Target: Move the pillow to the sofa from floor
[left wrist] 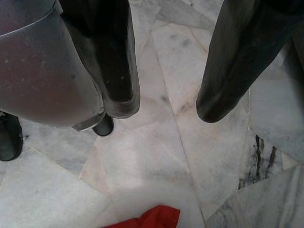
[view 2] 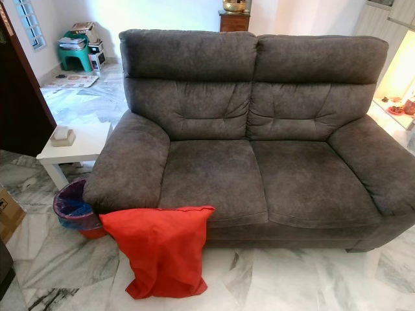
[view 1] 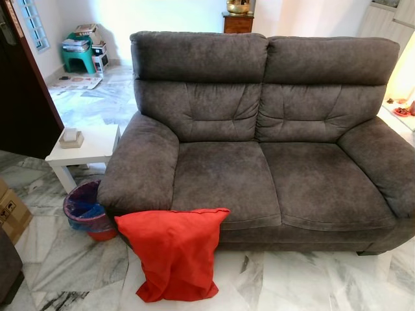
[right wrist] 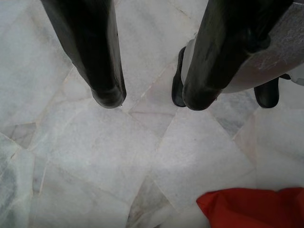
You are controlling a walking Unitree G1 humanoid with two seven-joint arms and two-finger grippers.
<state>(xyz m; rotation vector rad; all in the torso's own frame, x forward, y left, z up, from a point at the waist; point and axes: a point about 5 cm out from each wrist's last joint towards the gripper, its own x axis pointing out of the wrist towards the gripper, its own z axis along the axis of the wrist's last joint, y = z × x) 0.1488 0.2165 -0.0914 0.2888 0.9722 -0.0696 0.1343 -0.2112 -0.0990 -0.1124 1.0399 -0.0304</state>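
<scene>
Red pillow [view 1: 174,251] leans, apparently, against sofa [view 1: 259,129].

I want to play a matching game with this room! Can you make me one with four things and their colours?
Things:
1. pillow
2. sofa
3. side table
4. stool

Colours:
A. white
B. green
C. red
D. dark grey

Pairs: 1-C, 2-D, 3-A, 4-B
</scene>
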